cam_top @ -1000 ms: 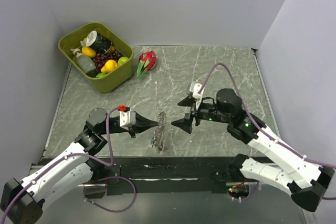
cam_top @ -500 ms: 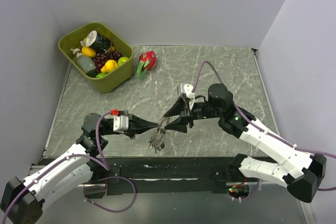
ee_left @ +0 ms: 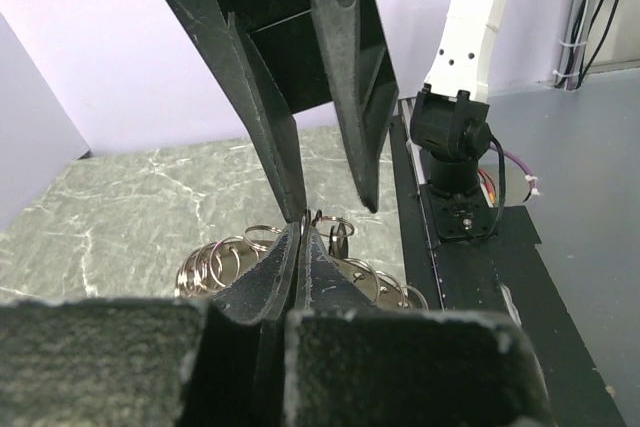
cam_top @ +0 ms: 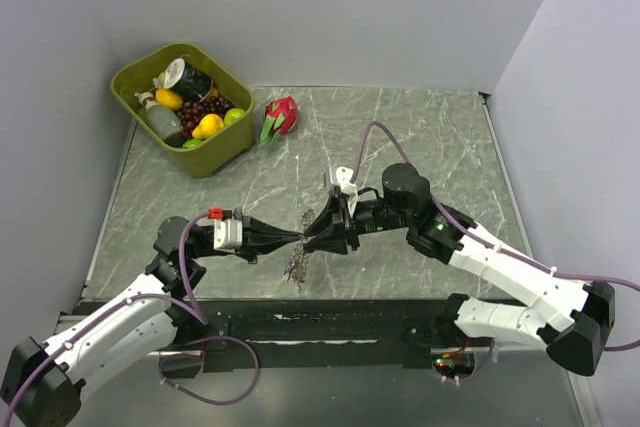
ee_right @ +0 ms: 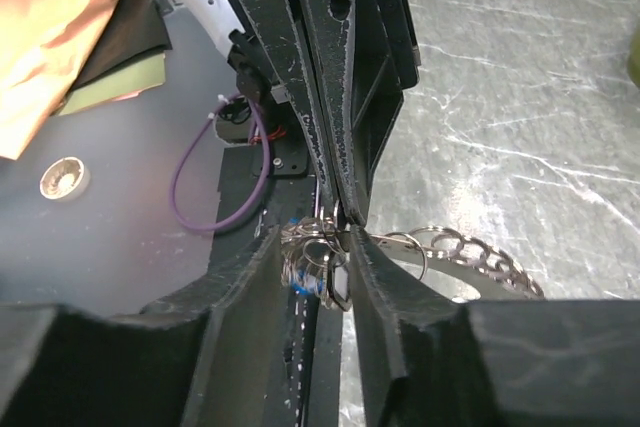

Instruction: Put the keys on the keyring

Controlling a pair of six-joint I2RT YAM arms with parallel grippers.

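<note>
The keyring (cam_top: 297, 265) hangs on edge over the table's front middle. In the left wrist view its small rings (ee_left: 215, 262) fan out behind my fingers. My left gripper (cam_top: 298, 238) (ee_left: 301, 230) is shut on its top edge. My right gripper (cam_top: 312, 232) meets it tip to tip from the right. In the right wrist view the right gripper (ee_right: 312, 247) straddles a bunch of small rings and keys (ee_right: 318, 269), one with a blue tag. Its jaws stand narrow and open, close on both sides. The rest of the keyring (ee_right: 480, 252) curves off to the right.
A green bin (cam_top: 215, 162) of toy fruit and bottles stands at the back left. A red dragon fruit (cam_top: 281, 117) lies beside it. The black front rail (cam_top: 320, 312) runs just below the hanging ring. Both arms' fingers cross closely at one spot.
My right gripper has travelled left to the keyring and narrowed its jaws around the bunch of rings and keys. My left gripper has stayed in place, still holding the ring.
</note>
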